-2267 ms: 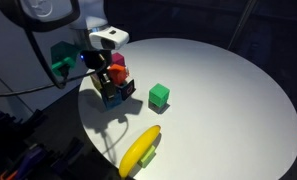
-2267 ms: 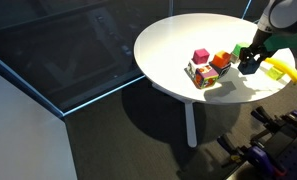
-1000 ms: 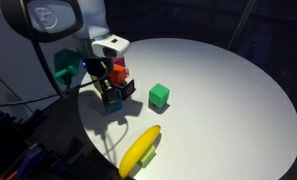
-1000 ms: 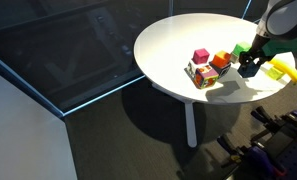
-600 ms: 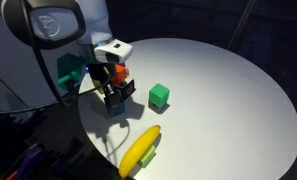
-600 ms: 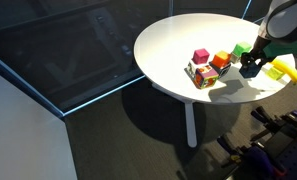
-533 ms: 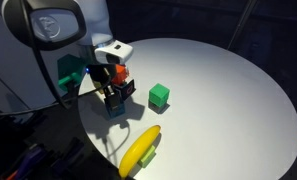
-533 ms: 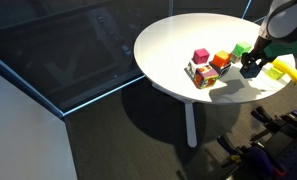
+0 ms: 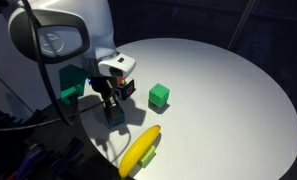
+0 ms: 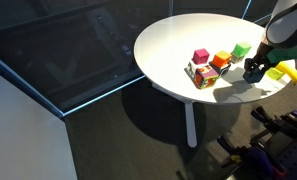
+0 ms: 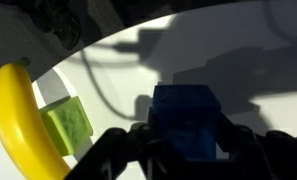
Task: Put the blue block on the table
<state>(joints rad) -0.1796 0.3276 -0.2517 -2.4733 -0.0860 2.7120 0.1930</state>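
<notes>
The end effector [image 11: 184,142] is clamped on the blue block [image 11: 188,118], its two dark fingers [image 11: 116,148] pressing the cube's opposite sides. In the wrist view the block fills the gap between them. The grip is square across the faces, which probably keeps the cube level for setting down flat.

In an exterior view the end effector [image 9: 113,106] hangs low over the near edge of the bench [image 9: 223,95], pointing straight down. The block's shadow falls on the white surface just beyond it. Whether the block's underside already touches the bench cannot be told. The spot under it looks bare, so it seems chosen to give the cube free room.

Just beside this spot lies a banana [image 11: 18,115], with a flat green piece [image 11: 68,125] touching its inner side. Both are close enough that a sideways drift on release could nudge them.

Farther in stands the green cube [image 9: 159,95], alone and apart from the arm.

Farther still, in an exterior view, a small multicoloured block [image 10: 201,75] sits beside an orange block [image 10: 221,61] and a magenta cube [image 10: 200,56]. No container is on the bench.
</notes>
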